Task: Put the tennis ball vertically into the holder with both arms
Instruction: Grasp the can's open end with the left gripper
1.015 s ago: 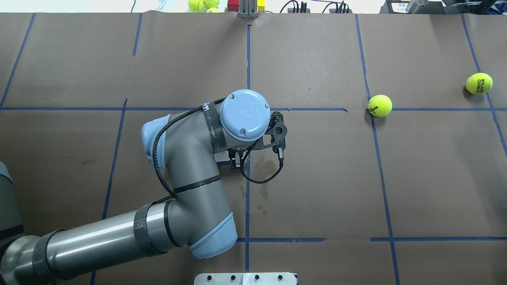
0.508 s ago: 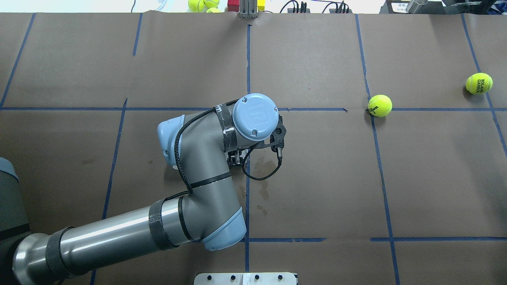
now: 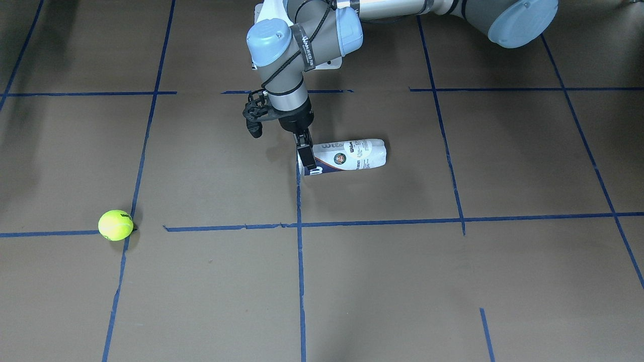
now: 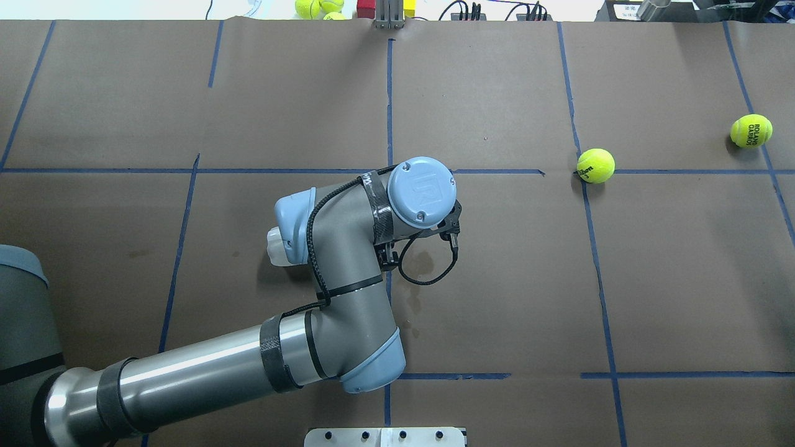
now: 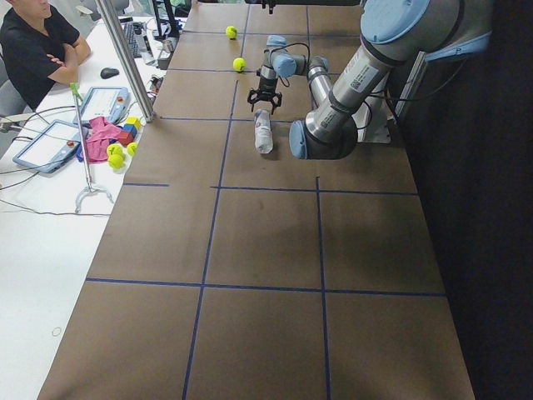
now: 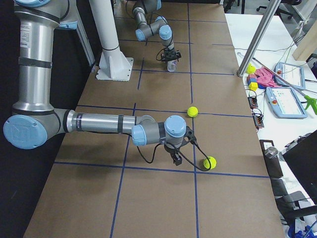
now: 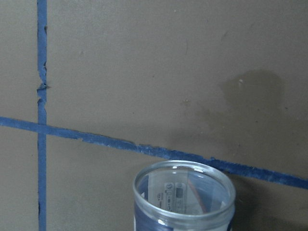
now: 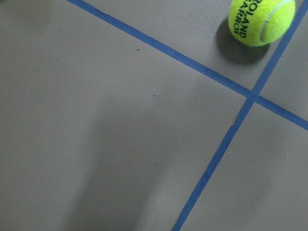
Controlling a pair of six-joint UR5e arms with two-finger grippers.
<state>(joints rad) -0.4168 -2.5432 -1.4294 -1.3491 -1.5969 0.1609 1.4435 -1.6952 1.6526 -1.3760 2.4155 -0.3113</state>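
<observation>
The holder (image 3: 347,156), a clear can with a navy-and-white label, lies on its side near the table's middle. Its open mouth fills the bottom of the left wrist view (image 7: 184,195). Its closed end pokes out from under the left arm in the overhead view (image 4: 277,245). My left gripper (image 3: 305,155) points down at the can's mouth end; it is open. One tennis ball (image 4: 595,165) lies right of centre. A second tennis ball (image 4: 751,130) lies further right, also in the right wrist view (image 8: 261,20). My right gripper (image 6: 174,158) hovers beside it; it is open.
Spare balls and coloured blocks (image 4: 320,7) lie beyond the table's far edge. The white pedestal base (image 6: 113,64) stands on the robot's side. A metal plate (image 4: 385,436) sits at the near edge. An operator (image 5: 33,50) sits at a side desk.
The left arm has moved down a little. The can's closed end now shows to the left of the arm. The balls have not moved.
</observation>
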